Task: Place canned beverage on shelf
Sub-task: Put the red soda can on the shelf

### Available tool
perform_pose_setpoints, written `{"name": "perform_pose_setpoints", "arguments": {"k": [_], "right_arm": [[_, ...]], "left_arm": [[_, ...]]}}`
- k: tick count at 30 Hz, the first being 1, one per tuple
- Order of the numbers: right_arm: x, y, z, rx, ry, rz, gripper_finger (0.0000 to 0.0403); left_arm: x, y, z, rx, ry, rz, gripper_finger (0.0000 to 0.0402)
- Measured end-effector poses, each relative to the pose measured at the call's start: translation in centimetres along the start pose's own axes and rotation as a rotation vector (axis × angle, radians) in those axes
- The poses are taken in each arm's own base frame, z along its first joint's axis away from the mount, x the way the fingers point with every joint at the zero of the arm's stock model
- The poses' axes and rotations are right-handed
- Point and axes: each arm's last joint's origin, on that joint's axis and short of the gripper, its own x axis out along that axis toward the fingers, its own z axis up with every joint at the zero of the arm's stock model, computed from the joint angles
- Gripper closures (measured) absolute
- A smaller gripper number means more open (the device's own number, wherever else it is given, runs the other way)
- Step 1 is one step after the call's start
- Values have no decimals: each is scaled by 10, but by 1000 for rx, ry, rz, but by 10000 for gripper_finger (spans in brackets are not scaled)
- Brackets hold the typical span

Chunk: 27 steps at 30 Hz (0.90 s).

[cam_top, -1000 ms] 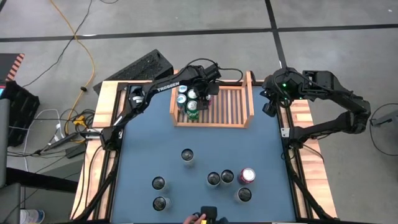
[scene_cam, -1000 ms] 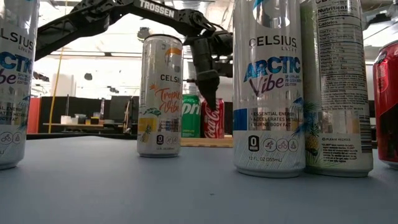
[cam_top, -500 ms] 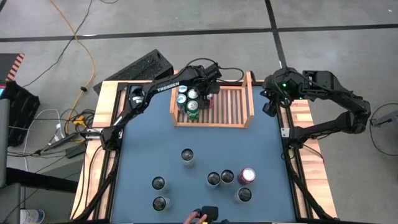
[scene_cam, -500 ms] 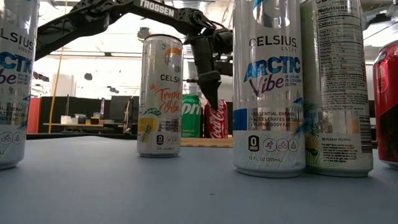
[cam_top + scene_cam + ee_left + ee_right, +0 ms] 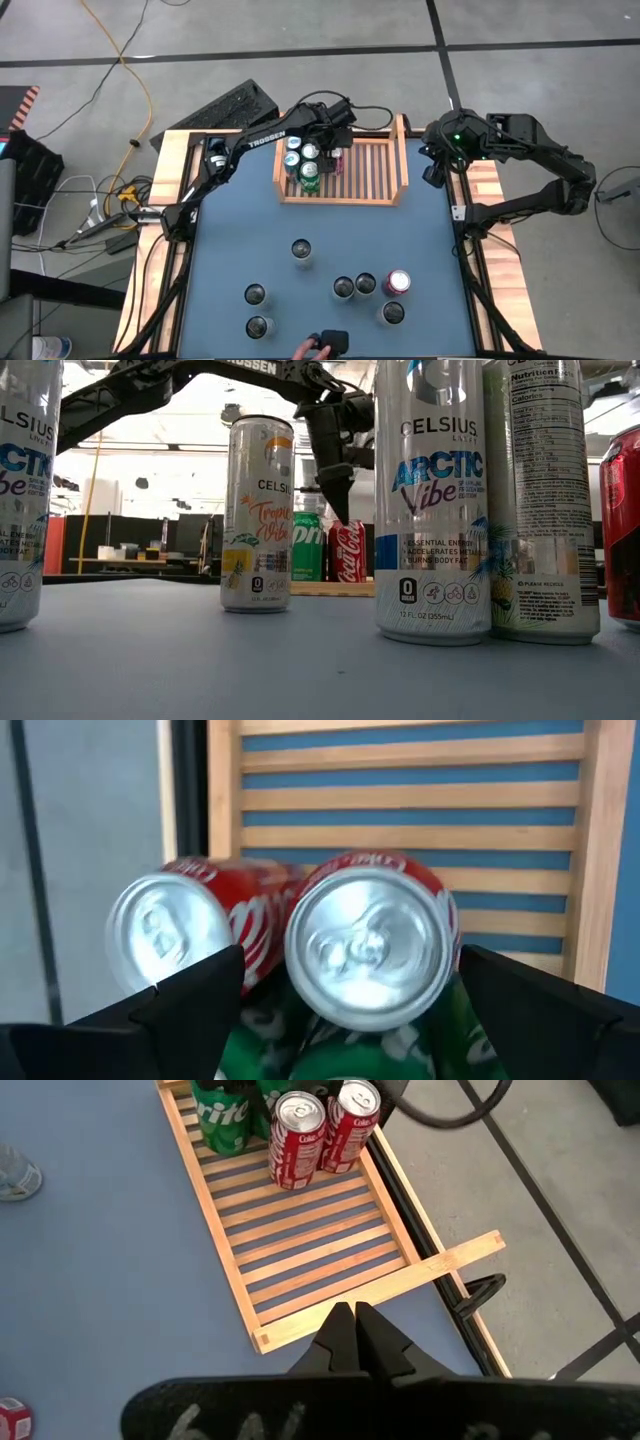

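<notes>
Left end effector [image 5: 350, 1010] released, fingers spread above red aluminium cola can [image 5: 372, 935] standing on light-brown slatted wooden shelf [image 5: 372, 165]. Right end effector [image 5: 355, 1342] clenched, off the shelf's corner.

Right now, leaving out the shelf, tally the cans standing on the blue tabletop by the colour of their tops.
Silver-topped can: 1
Black-topped cans: 6
Total: 7
</notes>
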Motion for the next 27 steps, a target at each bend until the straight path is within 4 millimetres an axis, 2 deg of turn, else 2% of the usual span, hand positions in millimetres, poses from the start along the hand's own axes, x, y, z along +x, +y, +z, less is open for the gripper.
{"name": "perform_pose_setpoints", "arguments": {"k": [5, 8, 12, 17, 22, 27], "right_arm": [[0, 0, 0, 0, 0, 0, 403], [0, 0, 1, 5, -15, 1, 403], [0, 2, 3, -5, -31, 65, 403], [-2, 11, 0, -50, -1, 339, 395], [-8, 26, -10, -93, 96, 453, 347], [-18, 49, -15, -162, 105, 531, 258]], "left_arm": [[-17, -1, 0, 0, -1, 29, 45], [-37, -4, 4, 15, -18, 80, 45], [-77, -13, 6, 46, -50, 152, 45], [-145, -37, 5, 47, -129, 229, 45], [-213, -65, -1, -47, -297, 241, 45], [-258, -93, -5, -130, -453, 192, 45]]}}
